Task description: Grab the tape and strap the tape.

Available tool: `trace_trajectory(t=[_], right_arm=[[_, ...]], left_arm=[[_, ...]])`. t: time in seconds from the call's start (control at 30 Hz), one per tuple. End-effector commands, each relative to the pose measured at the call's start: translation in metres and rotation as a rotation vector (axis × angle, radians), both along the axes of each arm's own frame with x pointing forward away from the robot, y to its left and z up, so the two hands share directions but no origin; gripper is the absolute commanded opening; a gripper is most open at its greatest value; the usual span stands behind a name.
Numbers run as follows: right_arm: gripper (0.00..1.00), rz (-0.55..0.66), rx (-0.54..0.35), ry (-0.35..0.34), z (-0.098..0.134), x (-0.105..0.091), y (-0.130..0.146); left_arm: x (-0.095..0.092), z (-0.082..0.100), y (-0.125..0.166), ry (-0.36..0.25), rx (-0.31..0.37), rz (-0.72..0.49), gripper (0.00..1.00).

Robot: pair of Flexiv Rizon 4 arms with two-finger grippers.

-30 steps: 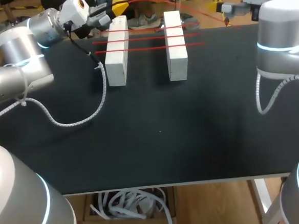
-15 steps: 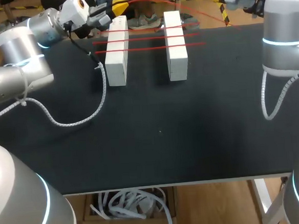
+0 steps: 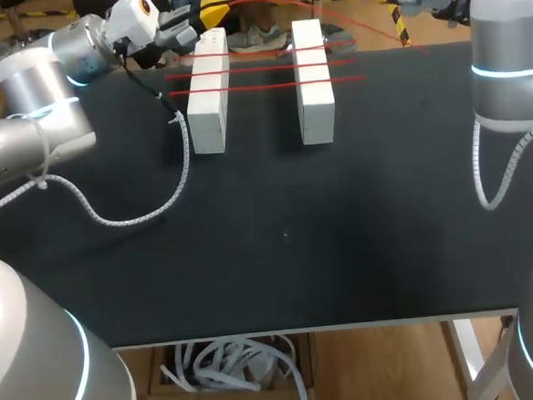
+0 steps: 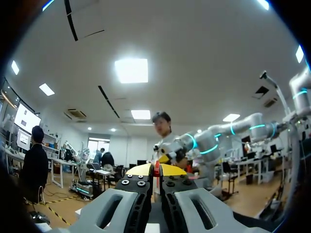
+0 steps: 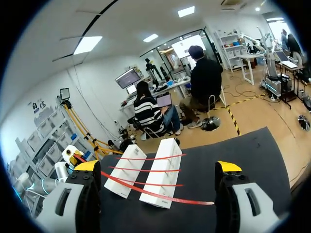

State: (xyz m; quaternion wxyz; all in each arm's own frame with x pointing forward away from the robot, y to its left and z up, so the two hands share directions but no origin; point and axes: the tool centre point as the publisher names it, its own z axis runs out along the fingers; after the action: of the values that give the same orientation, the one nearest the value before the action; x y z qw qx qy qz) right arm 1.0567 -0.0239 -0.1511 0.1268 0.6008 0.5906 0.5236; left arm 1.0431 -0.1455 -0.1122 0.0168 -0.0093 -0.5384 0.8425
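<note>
Red tape [image 3: 262, 69] across white blocks [image 3: 209, 108]

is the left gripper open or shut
Shut on the tape: the left gripper's yellow fingers meet with the red strip pinched between them.

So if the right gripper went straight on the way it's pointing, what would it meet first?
Probably the loose red tape strand stretched across just ahead of the open right gripper, with the white blocks behind it; depth is unclear.

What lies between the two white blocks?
Head view: strands of red tape bridge the gap between the white blocks, over bare black table.
</note>
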Motion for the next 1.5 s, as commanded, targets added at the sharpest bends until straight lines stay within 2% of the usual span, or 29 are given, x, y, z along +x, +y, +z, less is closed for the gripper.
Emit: trace_trajectory(t=[0.03,0.13,0.17,0.3,0.37,0.4,0.43,0.47,0.5,0.57,0.6,0.67,0.7,0.87,0.97,1.13,1.3,1.5], right_arm=[[1.0,-0.108,0.155,0.027,0.01,-0.006,0.001],[1.0,-0.228,0.309,0.051,0.015,-0.015,0.0],[1.0,-0.28,0.415,0.076,0.015,-0.018,-0.001],[1.0,-0.453,0.61,0.134,0.015,-0.027,-0.008],[1.0,-0.499,0.764,0.157,0.011,-0.028,-0.012],[1.0,-0.53,0.783,0.174,0.006,-0.029,-0.015],[1.0,-0.548,0.838,0.183,0.002,-0.029,-0.017],[1.0,-0.564,0.919,0.186,-0.002,-0.028,-0.019],[1.0,-0.569,0.948,0.175,-0.005,-0.027,-0.02],[1.0,-0.579,1.083,0.152,-0.012,-0.024,-0.022],[1.0,-0.591,1.071,0.146,-0.015,-0.024,-0.023],[1.0,-0.637,1.172,0.118,-0.021,-0.022,-0.024],[1.0,-0.636,1.176,0.102,-0.02,-0.02,-0.021],[1.0,-0.713,1.219,0.156,-0.025,-0.02,-0.005],[1.0,-0.726,1.207,0.171,-0.023,-0.023,0.003],[1.0,-0.752,1.203,0.192,-0.032,-0.025,0.004],[1.0,-0.789,1.183,0.164,-0.041,-0.017,-0.003],[1.0,-0.792,1.202,0.127,-0.037,-0.01,-0.007]], left_arm=[[0.001,-0.001,0.0,-0.001,-0.002,-0.002,0.0],[0.001,-0.001,0.0,-0.001,-0.002,-0.002,0.0],[0.001,-0.001,0.0,-0.001,-0.002,-0.002,0.0],[0.001,-0.001,0.0,-0.001,-0.002,-0.002,0.0],[0.001,-0.001,0.0,-0.001,-0.002,-0.002,0.0],[0.001,-0.001,0.0,-0.001,-0.002,-0.002,0.0],[0.001,-0.001,0.0,-0.001,-0.002,-0.002,0.0],[0.001,-0.001,0.0,-0.001,-0.002,-0.002,0.0],[0.001,-0.001,0.0,-0.001,-0.002,-0.002,0.0],[0.001,-0.001,0.0,-0.001,-0.002,-0.002,0.0],[0.001,-0.001,0.0,-0.001,-0.002,-0.002,0.0],[0.001,-0.001,0.0,-0.001,-0.002,-0.002,0.0],[0.001,-0.001,0.0,-0.001,-0.002,-0.002,0.0],[0.001,-0.001,0.0,-0.001,-0.002,-0.002,0.0],[0.001,-0.001,0.0,-0.001,-0.002,-0.002,0.0],[0.001,-0.001,0.0,-0.001,-0.002,-0.002,0.0],[0.001,-0.001,0.0,-0.001,-0.002,-0.002,0.0],[0.001,-0.001,0.0,-0.001,-0.002,-0.002,0.0]])
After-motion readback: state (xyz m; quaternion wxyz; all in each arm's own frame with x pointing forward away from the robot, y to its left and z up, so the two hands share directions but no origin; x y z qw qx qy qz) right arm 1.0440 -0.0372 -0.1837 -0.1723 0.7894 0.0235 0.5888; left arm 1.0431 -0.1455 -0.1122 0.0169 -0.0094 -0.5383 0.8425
